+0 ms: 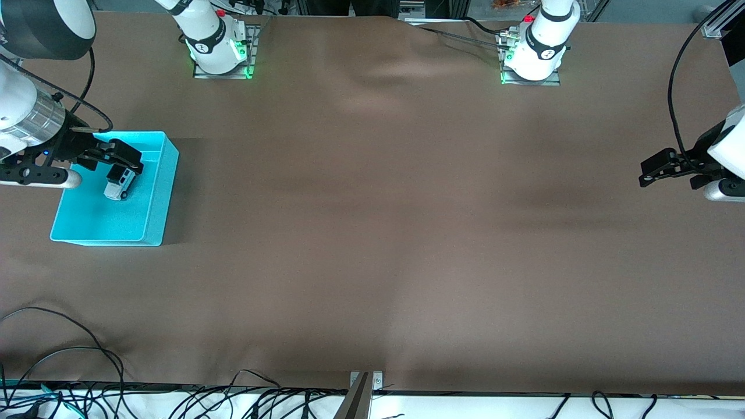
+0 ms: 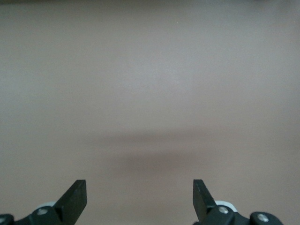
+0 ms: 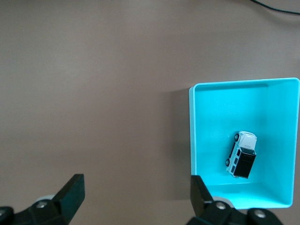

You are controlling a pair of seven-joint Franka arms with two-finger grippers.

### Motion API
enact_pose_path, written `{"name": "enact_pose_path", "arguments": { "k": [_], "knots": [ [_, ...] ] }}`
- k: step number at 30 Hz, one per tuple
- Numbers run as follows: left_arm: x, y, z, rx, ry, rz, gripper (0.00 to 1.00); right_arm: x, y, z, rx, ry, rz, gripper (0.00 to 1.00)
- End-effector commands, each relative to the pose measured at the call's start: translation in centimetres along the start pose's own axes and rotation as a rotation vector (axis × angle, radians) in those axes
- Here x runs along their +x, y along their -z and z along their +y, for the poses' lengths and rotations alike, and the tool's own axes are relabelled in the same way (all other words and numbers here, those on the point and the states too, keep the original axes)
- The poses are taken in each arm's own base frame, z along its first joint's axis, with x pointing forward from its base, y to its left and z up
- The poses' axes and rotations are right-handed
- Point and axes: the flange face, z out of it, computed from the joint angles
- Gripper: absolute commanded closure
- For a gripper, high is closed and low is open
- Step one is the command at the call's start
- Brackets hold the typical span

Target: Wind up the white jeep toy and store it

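**Jeep already in the bin, right tool parted above it**

The white jeep toy (image 1: 119, 185) sits on its wheels on the floor of the turquoise bin (image 1: 152, 228), which stands on the brown surface (image 1: 372, 233) toward the right arm's end. The right tool (image 1: 116, 156) hangs over the bin, its two fingers apart and gripping nothing. In the front view its tips overlap the jeep's upper end, but the right wrist view shows the jeep (image 3: 242, 155) lying free, well clear of the fingers (image 3: 70, 194) and off toward one of them rather than centred in the gap.

The jeep's long axis runs slantwise across the bin, not square to its walls. The white bonnet appears to point toward the front camera and the black roof end toward the robots' bases.

The left tool (image 1: 663, 166) waits over bare surface at the left arm's end, fingers (image 2: 75, 199) spread wide and empty; the right arm is by far the nearer. Judging from how things lie, storing looks done, so any next move would be the right arm lifting away.
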Motion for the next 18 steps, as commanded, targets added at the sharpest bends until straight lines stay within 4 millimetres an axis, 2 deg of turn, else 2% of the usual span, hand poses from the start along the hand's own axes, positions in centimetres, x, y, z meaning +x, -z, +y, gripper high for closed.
{"name": "enact_pose_path", "arguments": {
  "k": [1,18],
  "knots": [
    [-0.79,1.49,0.49,-0.011,-0.016,0.005,0.00,0.05,0.87,0.19,-0.014,0.020,-0.003,0.00],
    [-0.93,1.59,0.94,-0.007,-0.018,0.003,0.00,0.02,1.00,1.09,-0.016,0.003,-0.006,0.00]
  ]
}}
